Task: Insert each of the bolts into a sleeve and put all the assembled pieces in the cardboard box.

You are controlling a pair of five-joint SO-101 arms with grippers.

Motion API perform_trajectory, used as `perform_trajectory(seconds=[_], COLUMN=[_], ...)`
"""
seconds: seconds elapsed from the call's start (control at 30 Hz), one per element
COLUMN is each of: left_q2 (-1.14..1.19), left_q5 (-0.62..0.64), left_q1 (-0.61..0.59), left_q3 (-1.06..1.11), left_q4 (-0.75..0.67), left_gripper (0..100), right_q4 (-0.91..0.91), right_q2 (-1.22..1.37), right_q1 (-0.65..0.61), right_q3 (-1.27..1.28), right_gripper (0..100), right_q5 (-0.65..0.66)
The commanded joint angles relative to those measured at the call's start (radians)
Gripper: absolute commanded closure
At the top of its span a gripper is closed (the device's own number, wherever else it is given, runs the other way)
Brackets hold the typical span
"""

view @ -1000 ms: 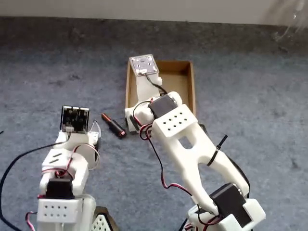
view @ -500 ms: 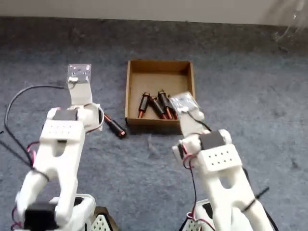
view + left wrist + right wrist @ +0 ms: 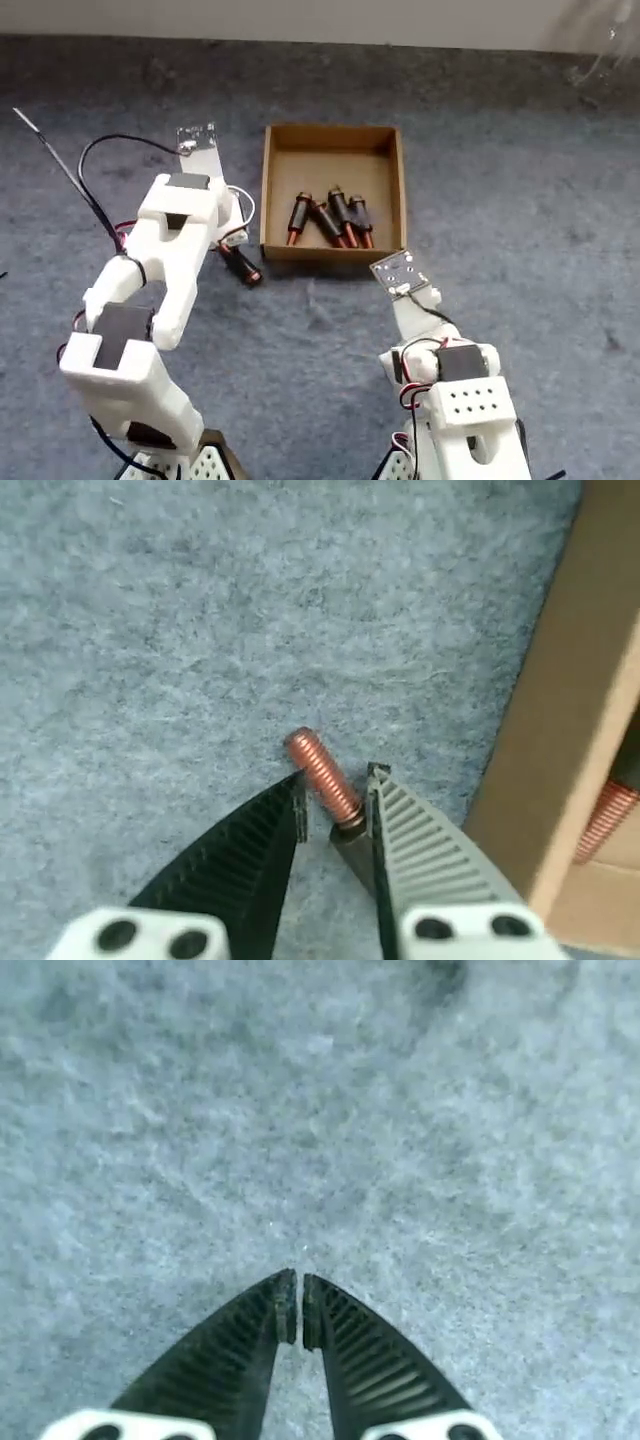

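One bolt-in-sleeve piece lies on the grey carpet just left of the cardboard box. My left gripper straddles it, fingers still open on both sides; the copper bolt thread sticks out ahead of the tips and the black sleeve sits between the jaws. From above, the left arm leans over the piece. Several assembled pieces lie inside the box. My right gripper is shut on nothing above bare carpet; its arm sits in front of the box's right corner.
The box's cardboard wall stands close beside the left gripper, with a copper thread showing inside it. A pale wall edge runs along the far side. Carpet stretches right of the box.
The right arm pulled back from the box, leaving several pieces inside. The left arm swung forward and right, and its gripper came down around the piece lying beside the box.
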Motion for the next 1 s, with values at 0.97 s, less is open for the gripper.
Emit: perform_trajectory(seconds=[0.97], left_q2=[-0.243], left_q5=[-0.27], left_q1=[0.119], left_q3=[-0.545], left_q4=[0.338], left_gripper=[100], right_q4=[-0.263], right_q2=[-0.028], right_q1=[0.012], right_q3=[0.266], right_gripper=[99.2], right_q5=[0.012])
